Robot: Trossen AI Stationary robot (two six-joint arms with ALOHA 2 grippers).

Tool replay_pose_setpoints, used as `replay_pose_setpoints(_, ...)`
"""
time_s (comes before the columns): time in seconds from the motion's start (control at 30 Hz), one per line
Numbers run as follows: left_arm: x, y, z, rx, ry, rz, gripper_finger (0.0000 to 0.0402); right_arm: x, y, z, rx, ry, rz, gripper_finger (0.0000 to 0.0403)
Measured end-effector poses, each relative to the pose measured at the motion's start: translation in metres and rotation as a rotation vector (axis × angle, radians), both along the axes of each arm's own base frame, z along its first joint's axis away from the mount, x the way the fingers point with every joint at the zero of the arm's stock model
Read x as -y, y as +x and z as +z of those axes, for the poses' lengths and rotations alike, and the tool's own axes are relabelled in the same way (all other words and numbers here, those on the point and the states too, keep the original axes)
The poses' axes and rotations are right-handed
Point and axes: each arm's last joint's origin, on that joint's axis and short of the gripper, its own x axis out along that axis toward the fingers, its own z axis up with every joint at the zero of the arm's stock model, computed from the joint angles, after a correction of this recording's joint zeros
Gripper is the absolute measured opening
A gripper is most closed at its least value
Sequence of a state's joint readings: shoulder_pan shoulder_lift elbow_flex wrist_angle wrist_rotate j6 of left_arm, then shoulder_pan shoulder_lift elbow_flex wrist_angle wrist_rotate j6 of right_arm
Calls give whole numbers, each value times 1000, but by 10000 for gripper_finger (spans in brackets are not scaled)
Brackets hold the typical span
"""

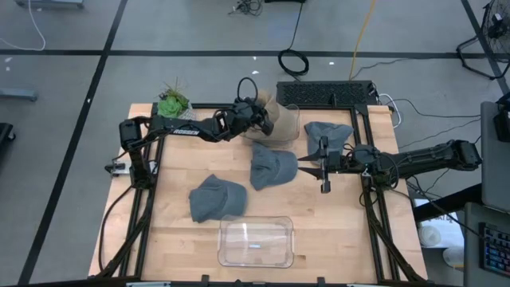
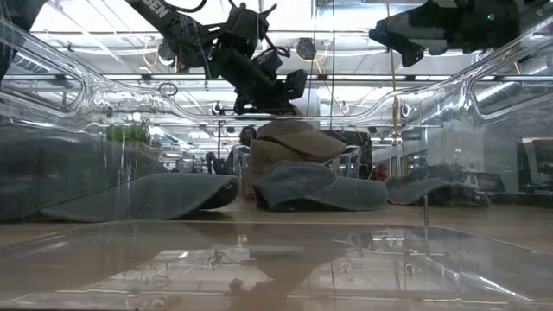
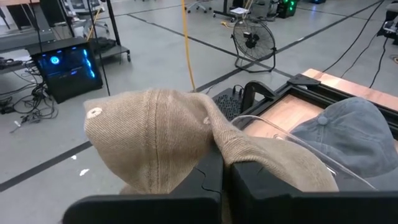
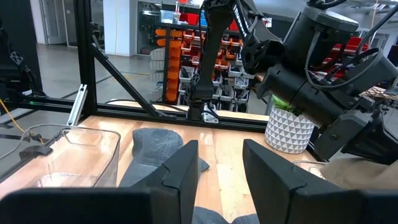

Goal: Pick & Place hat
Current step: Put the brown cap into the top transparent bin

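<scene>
While three grey caps lie on the table (image 1: 171, 231), the tan hat (image 1: 275, 119) (a soft knit, creased) hangs at the far edge, apparently over a clear bin (image 1: 292, 119). Another clear bin (image 1: 256, 241) sits at the near edge, beside one grey cap (image 1: 216, 198); a second cap (image 1: 271, 166) lies mid-table, a third (image 1: 327, 135) at far right, and a small plant (image 1: 172, 103) at the far left corner. Left gripper (image 1: 260, 119) is clamped on the hat. Right gripper (image 1: 311, 165) hovers with fingers (image 4: 180, 169) parted, empty.
</scene>
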State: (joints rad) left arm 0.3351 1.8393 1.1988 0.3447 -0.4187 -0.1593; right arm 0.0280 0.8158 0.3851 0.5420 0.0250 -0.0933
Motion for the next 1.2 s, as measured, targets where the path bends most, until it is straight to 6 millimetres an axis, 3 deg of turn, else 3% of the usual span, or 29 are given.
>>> replay_pose_setpoints(0.33,5,2,-2,12,-18,-4,1,0,0,0,0,0,0,116)
replay_pose_setpoints(0.73,3,20,-52,-14,-74,1,1,0,0,0,0,0,0,116)
replay_pose_setpoints(1.2,4,20,-54,-29,-81,-44,13,0,0,0,-1,0,0,116)
